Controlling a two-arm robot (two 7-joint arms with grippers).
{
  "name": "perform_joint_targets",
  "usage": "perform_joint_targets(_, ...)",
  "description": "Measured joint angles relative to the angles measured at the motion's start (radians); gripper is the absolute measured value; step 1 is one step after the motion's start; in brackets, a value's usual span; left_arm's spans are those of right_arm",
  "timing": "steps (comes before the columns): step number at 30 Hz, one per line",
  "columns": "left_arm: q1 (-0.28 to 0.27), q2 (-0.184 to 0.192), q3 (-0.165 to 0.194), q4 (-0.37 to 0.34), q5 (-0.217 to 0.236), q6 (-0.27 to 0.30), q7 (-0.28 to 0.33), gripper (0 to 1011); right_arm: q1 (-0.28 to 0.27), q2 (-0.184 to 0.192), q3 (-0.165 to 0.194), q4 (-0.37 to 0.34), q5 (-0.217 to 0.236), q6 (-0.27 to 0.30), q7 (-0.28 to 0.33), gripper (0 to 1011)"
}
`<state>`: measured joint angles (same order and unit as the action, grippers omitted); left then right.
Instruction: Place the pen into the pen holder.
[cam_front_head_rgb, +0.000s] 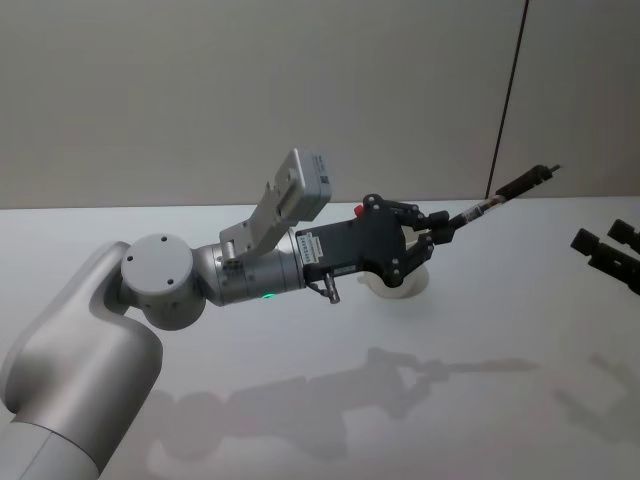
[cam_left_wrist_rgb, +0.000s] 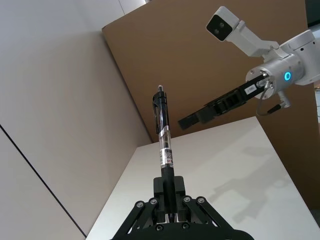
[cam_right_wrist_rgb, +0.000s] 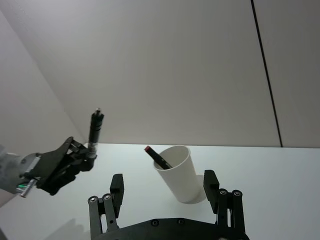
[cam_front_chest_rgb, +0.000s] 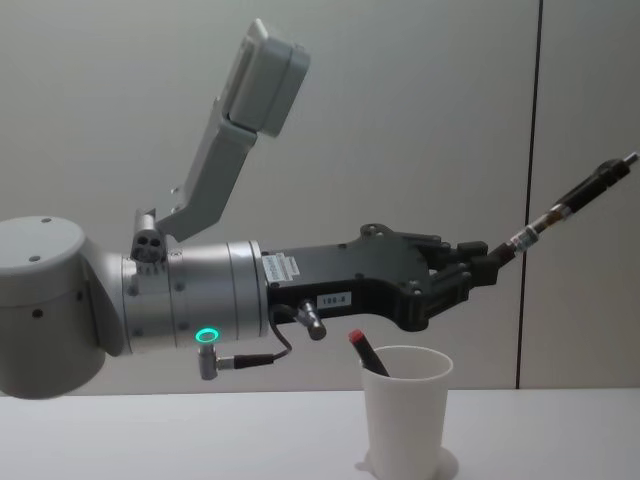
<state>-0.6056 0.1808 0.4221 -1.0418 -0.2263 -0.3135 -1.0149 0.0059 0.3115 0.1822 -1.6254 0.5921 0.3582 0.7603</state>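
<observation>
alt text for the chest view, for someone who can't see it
The left gripper, reaching in from the left, is shut on a pen that slants up to the right, higher than a white cup. The cup stands on the white table with a red-tipped pen leaning inside it.

Bare robotics lab: white table (cam_front_head_rgb: 500, 330), plain grey wall panels (cam_front_head_rgb: 200, 80).

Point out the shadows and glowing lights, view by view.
Head view: the left claw and pen cast a soft shadow on the table. Left wrist view: the shadow of the right arm lies on the table; a blue light glows on that arm. Chest view: a green light glows on the left arm.
</observation>
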Motion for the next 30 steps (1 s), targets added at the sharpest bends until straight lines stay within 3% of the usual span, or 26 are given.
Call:
perform_joint_targets(17, 0.0, 0.0, 0.0, 0.0, 0.0, 0.0, 0.0, 127, -0.044, -0.004, -0.009, -0.057, 0.112, 0.037, 0.02, 1002)
perform_joint_targets(30, 0.0, 0.0, 0.0, 0.0, 0.0, 0.0, 0.0, 127, -0.05, -0.014, -0.033, -0.101, 0.161, 0.061, -0.038, 1002)
